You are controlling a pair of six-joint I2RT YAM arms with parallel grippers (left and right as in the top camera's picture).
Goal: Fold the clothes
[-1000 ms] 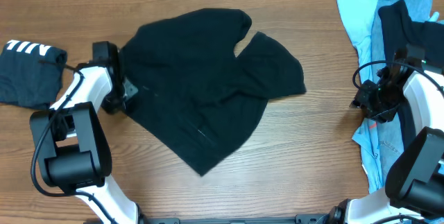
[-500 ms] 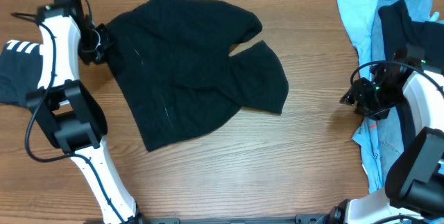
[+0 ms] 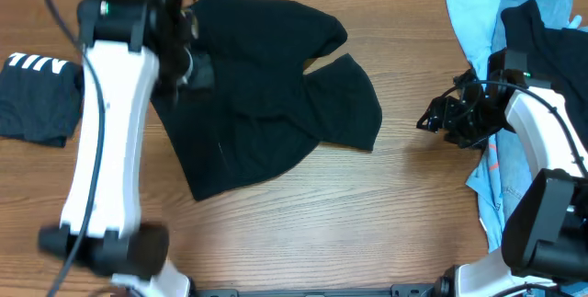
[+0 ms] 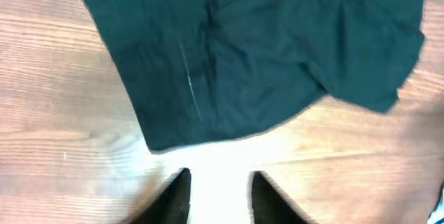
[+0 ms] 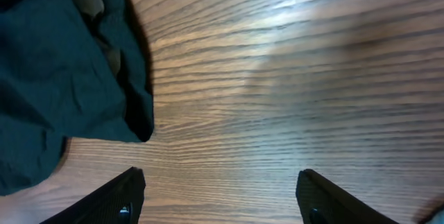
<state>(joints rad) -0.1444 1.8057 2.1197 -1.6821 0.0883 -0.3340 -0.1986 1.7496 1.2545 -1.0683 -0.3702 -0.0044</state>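
A plain black tee (image 3: 266, 85) lies crumpled and partly spread on the wooden table, one flap turned over at its right. My left gripper (image 3: 195, 73) is raised high over the tee's left part; in the left wrist view its fingers (image 4: 218, 177) are apart and empty, with the tee (image 4: 263, 50) far below. My right gripper (image 3: 426, 121) hovers over bare wood to the right of the tee. In the right wrist view its fingers (image 5: 222, 177) are wide open and empty, and the tee's edge (image 5: 62, 71) is at the left.
A folded dark garment with white stripes (image 3: 37, 95) lies at the far left. A pile of light-blue, denim-blue and black clothes (image 3: 514, 30) fills the right edge, beside the right arm. The table's wood (image 3: 367, 214) shows in front of the tee.
My left gripper dragged the tee toward the back left, let go of its edge and rose up over it. My right gripper moved left toward the tee.
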